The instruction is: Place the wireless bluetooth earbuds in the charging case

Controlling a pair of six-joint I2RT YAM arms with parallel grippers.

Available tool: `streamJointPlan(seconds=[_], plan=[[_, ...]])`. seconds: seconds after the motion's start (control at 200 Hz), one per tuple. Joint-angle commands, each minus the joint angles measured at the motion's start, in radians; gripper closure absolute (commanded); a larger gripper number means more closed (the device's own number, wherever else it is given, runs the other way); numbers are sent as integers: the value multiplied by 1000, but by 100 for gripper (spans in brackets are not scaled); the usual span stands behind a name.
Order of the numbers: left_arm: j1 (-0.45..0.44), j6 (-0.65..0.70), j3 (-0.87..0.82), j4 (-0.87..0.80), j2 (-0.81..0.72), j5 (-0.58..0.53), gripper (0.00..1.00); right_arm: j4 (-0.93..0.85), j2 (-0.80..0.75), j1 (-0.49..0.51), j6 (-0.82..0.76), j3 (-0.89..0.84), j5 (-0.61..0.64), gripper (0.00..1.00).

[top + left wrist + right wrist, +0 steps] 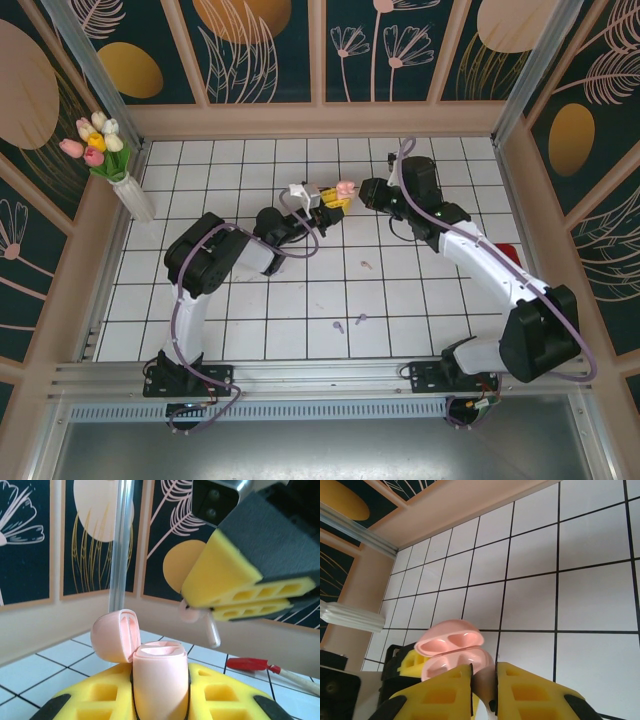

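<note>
1. Left end effector [328,201]: clamped narrow on the pink charging case [160,677], upright above the bench [250,300], mid-width, toward the far edge. Lid [116,635] is hinged open to the left.
2. Pale pink earbud [199,621]: pinched in the right end effector [484,676], stem down, slightly tilted.
3. Key relation: bud sits just right of and above the case mouth, not touching. Long axis approx. vertical, roughly matching the socket. Right arm is nearer, so I judge it needs a short shift left, then down.

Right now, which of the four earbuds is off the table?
The pale pink earbud pinched in the right gripper; the other pink bud and two lilac buds lie on the tiles.
</note>
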Motion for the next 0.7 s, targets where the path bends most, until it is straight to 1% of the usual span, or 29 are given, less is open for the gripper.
streamJointPlan(seconds=[0.0,0.42,0.696], plan=[[-5,9,-18,134,14,3,100,50,-37,6,7,-16,2,83],[-7,-35,-28,134,22,90,100,129,-23,7,-2,-30,-7,84],[-15,-41,-18,124,10,111,100,166,-10,6,0,-43,-10,83]])
